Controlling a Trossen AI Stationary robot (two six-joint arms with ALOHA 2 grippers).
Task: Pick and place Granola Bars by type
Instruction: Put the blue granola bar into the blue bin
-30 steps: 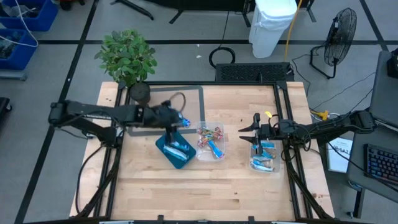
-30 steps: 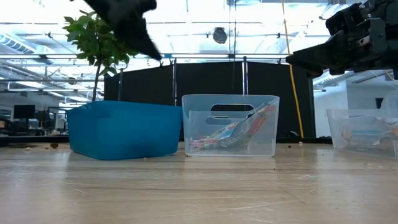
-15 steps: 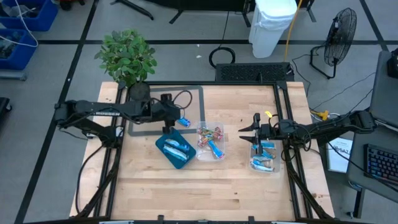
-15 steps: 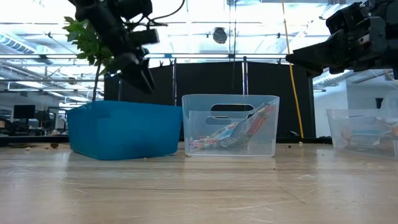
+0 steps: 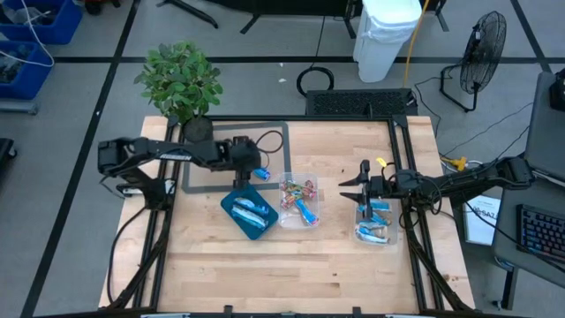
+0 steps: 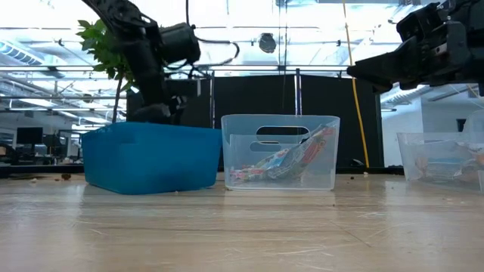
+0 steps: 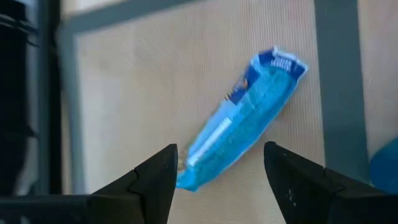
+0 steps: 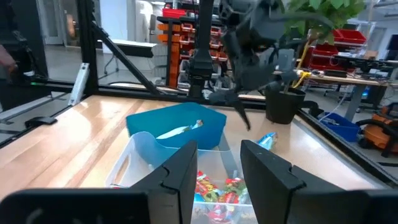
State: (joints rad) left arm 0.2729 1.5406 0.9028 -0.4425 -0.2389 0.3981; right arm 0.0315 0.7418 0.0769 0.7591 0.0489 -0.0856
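Left claw [image 7: 217, 180] released over blue bar [image 7: 239, 118] | teal tray [image 5: 237, 212]: seemingly light-blue bars [image 5: 252, 211]

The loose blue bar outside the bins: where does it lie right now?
In the high view the blue bar lies on the grey-framed mat, just behind the teal tray, directly under the left gripper, whose jaws stand open above it.

From my console I see a wooden table [image 5: 265, 256] with a teal tray [image 5: 237, 215] left of a clear tub [image 5: 284, 217], another clear tub [image 5: 357, 235] at right. A potted plant [image 5: 179, 81] stands far left; a fan [image 5: 481, 49] and white bin [image 5: 386, 31] sit beyond.
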